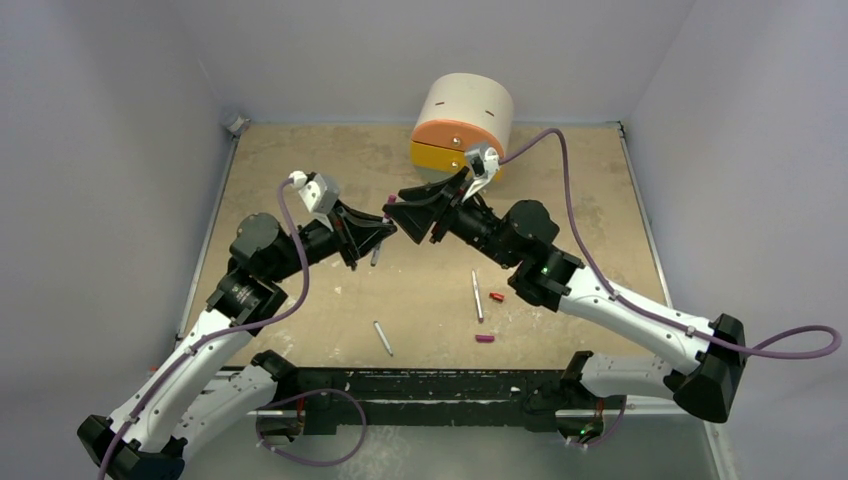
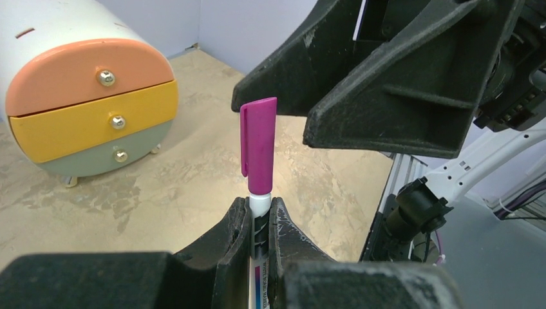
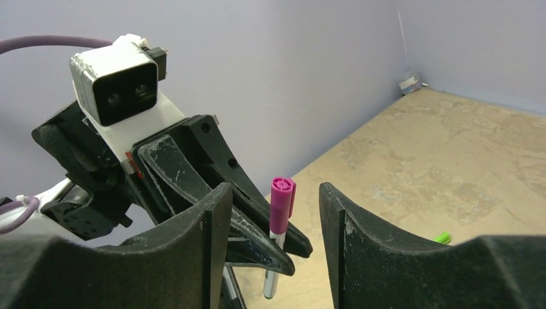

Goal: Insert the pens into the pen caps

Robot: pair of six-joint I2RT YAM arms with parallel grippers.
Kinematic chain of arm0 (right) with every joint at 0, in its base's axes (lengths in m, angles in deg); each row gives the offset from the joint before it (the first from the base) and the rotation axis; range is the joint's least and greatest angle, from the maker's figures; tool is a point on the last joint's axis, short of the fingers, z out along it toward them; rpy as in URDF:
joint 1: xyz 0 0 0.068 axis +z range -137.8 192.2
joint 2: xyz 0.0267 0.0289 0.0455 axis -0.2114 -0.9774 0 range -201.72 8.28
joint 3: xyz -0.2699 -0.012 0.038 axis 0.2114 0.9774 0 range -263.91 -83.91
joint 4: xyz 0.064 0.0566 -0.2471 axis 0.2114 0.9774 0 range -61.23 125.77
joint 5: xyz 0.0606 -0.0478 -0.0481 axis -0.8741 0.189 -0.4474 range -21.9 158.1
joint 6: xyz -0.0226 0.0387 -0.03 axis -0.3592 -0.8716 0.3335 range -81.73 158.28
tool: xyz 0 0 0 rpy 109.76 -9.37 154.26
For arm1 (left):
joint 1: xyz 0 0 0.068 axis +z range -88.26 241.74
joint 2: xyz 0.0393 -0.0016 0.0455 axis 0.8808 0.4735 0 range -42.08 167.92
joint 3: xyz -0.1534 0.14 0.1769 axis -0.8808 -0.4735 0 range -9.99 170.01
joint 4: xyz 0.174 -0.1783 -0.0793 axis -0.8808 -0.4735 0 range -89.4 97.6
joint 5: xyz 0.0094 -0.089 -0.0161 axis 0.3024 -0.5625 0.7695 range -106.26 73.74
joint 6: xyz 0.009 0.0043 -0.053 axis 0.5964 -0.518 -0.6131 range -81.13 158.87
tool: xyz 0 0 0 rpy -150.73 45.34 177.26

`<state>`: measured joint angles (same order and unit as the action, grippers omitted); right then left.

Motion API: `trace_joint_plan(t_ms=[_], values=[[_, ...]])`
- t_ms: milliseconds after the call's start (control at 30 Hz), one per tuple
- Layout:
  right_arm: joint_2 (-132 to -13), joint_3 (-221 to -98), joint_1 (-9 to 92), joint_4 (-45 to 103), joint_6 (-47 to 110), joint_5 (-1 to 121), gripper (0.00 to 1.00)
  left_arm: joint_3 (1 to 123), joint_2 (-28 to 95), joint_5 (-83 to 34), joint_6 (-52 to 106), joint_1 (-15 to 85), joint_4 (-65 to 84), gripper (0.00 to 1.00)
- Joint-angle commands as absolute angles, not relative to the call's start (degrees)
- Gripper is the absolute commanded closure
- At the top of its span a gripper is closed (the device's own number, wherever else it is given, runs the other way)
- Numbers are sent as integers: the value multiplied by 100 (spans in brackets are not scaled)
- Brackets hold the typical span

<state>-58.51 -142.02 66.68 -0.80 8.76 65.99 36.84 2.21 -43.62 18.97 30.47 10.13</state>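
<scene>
Top cam: left gripper (image 1: pixel 388 224) is covering most of the capped pen (image 1: pixel 375 256), so only its lower end & a speck of magenta cap (image 1: pixel 389 197) are showing. Loose pens (image 1: pixel 477 295) toward the table's (image 1: pixel 300 150) near edge: tip colours are reading too small to tell. Left wrist: capped pen's barrel is running off the btm edge, its print is blurring, & the drawer unit (image 2: pixel 84 109) is getting cut by the left edge. Right wrist: green cap (image 3: pixel 442 237) is peeking from behind the right gripper's fingers (image 3: pixel 360 244), rest hidden.

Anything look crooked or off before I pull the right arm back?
Nothing stands out. The magenta cap sits straight on the pen clamped in the left gripper, in line with the barrel. The right gripper has its jaws open on either side of the cap, not touching it.
</scene>
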Motion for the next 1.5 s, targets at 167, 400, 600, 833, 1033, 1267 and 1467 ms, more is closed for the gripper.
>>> trace_joint_plan(t_ms=[167, 400, 600, 833, 1033, 1267, 1467], values=[[-6158, -14755, 6704, -165, 1056, 6566, 52, 3905, 111, -4605, 2058, 3068, 1089, 100], [-6364, -14780, 6702, -173, 908, 6438, 73, 3901, 19, -4577, 2042, 3064, 1142, 100], [-6242, -14631, 6705, -167, 811, 6437, 100, 3884, -34, -4388, 1997, 3063, 1274, 100], [-6301, -14521, 6735, -107, 686, 6159, 100, 3913, -79, -4017, 1795, 3065, 1780, 100], [-6439, -14315, 6800, -199, 472, 5898, 100, 4250, 185, -3929, 1936, 3071, 1857, 100], [-6480, -14076, 6923, -305, 299, 5887, 100, 4557, 528, -3865, 2029, 3071, 2039, 100], [-6500, -13981, 6945, -228, 279, 5858, 100, 4715, 599, -3711, 2112, 3071, 2116, 100]])
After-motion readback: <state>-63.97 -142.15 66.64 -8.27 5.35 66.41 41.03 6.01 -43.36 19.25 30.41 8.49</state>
